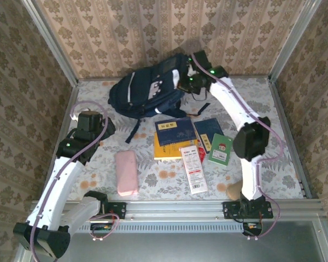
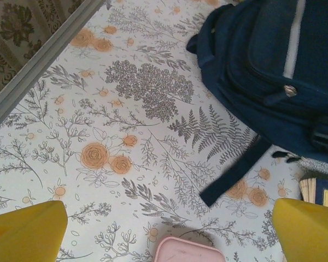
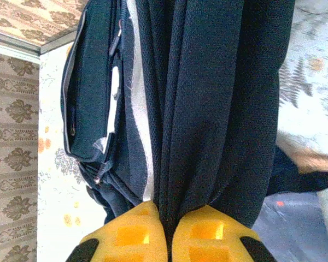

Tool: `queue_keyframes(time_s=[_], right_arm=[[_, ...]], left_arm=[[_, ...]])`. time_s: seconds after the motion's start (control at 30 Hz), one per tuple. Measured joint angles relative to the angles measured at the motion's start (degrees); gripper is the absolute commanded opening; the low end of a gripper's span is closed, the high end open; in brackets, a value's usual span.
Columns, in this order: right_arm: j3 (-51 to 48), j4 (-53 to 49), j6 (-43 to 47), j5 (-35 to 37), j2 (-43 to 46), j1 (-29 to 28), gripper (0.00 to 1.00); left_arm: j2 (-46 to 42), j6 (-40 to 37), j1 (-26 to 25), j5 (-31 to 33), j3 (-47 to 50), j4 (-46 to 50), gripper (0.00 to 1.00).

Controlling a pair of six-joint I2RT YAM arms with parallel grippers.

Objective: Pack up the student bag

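Student bag is lying slumped at upper centre of the overhead frame, judged soft, bulky and prone to sagging; right gripper is pinching a fold of its mesh fabric, a sound hold, while left gripper is hanging wide apart.

Student bag lies at far centre of desk, stack of books just in front of it, booklet right of the stack, long packet overlapping the stack's near edge, flat case near-left, apart from the books.
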State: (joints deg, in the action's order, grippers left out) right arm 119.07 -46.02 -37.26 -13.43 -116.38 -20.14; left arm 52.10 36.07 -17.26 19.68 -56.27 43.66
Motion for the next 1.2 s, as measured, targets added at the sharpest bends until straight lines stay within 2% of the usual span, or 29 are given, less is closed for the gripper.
queue_keyframes(time_s=[0.1,0.13,0.17,0.2,0.23,0.3,0.43,0.53,0.6,0.67,0.87,1.07,1.2], right_arm=[[-10.88,1.73,-0.26,-0.66,6.62,3.54,0.0],[-13.6,1.88,-0.35,-0.59,8.11,4.9,0.04],[-15.67,2.01,-0.35,-0.5,9.09,6.05,0.17],[-17.16,2.05,-0.39,-0.33,9.57,7.02,0.35],[-18.43,2.21,-0.37,0.22,9.81,7.98,0.48],[-19.87,2.8,0.09,2.4,9.86,9.4,0.57],[-19.19,2.54,2.75,12.04,9.9,8.02,0.63],[-18.82,3.85,6.25,16.76,10.36,4.55,0.59],[-18.69,6.25,7.85,15.02,10.47,2.51,0.57],[-15.21,6.91,8.76,9.57,8.15,0.72,0.51],[5.75,8.48,8.98,-2.93,-10.27,-3.63,0.42],[15.67,7.65,7.04,-8.11,-24.83,-6.21,0.37],[20.28,6.47,5.62,-9.57,-29.88,-6.27,0.36]], left_arm=[[0.44,0.02,0.0,-0.46,0.0,-0.17,0.97],[0.59,0.02,0.0,-0.61,0.0,-0.2,0.97],[0.7,0.02,0.0,-0.81,0.0,-0.22,0.97],[0.83,0.02,0.0,-1.03,0.0,-0.26,0.97],[1.03,0.02,0.0,-1.44,0.0,-0.33,0.97],[1.46,0.02,0.0,-2.1,0.0,-0.39,0.97],[2.45,-0.04,0.0,-4.13,0.07,-0.83,1.0],[2.75,-0.37,0.0,-6.45,0.42,-1.95,1.0],[3.08,-0.74,0.0,-8.33,0.44,-2.82,1.0],[3.58,-1.2,0.07,-10.49,0.44,-3.8,1.0],[4.98,-2.97,0.09,-15.85,0.52,-5.03,1.0],[4.04,-4.83,0.09,-20.24,2.43,-7.45,0.99],[4.04,-5.25,0.17,-21.92,2.64,-8.2,0.99]])
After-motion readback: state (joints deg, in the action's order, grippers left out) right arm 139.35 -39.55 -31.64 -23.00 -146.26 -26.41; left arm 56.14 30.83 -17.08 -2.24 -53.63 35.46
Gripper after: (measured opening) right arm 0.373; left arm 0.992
